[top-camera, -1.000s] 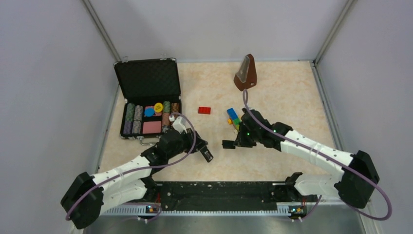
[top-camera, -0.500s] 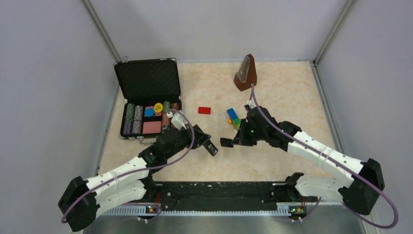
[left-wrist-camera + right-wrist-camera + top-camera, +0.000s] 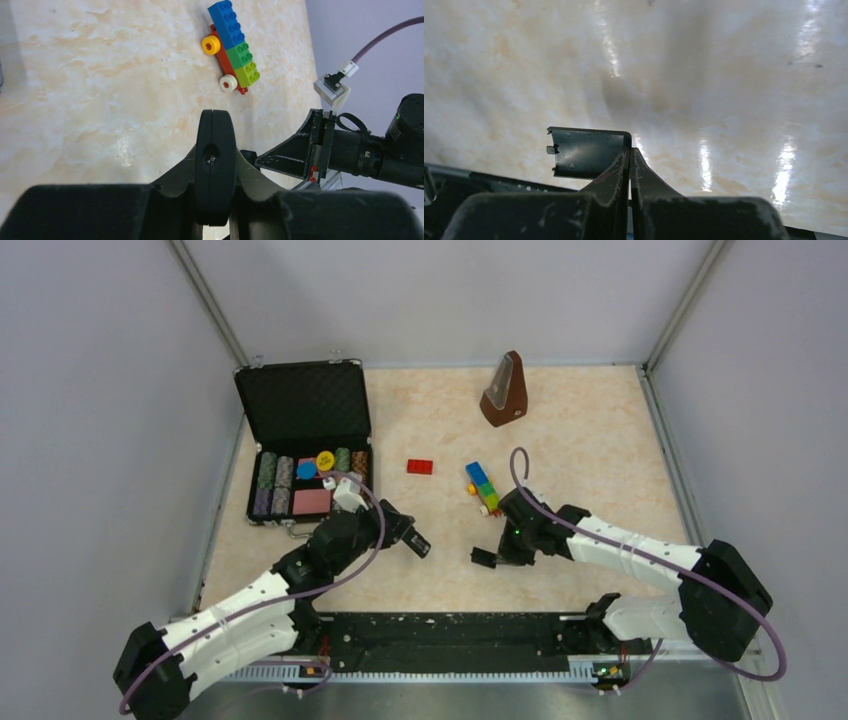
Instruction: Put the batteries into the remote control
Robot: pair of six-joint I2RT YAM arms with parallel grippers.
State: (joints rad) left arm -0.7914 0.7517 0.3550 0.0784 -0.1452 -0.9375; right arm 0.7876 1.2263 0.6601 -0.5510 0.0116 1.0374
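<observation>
From above: at left, the left gripper [image 3: 411,539] clamped on the remote [image 3: 420,546], just right of an open chip case [image 3: 300,405] with rows of chips in its tray. At right, the right gripper [image 3: 492,557] pinched shut on a small black cover [image 3: 480,557], pointing left over the marbled table [image 3: 590,440]. A gap between remote and cover, no contact. Farther back, a flat red brick [image 3: 420,466], a toy train [image 3: 482,487] of blue and green bricks just behind the right gripper, and a brown metronome [image 3: 503,390] near the back wall.

From the left wrist: fingers tight on both sides of the remote [image 3: 215,150], seen end-on as a narrow, rounded black shape with a small hole at its middle. Beyond it on the table, the toy train [image 3: 230,45] lying at an angle, one yellow wheel and one white wheel showing. At the right edge, the other arm's gripper reaching in, tips aimed toward the remote, near it but apart.

From the right wrist: both fingers pressed together on one corner of the cover [image 3: 584,159], a dark squarish piece with small tabs along its left edge, held above the glossy table [image 3: 734,75], a faint shadow on the surface beyond.
</observation>
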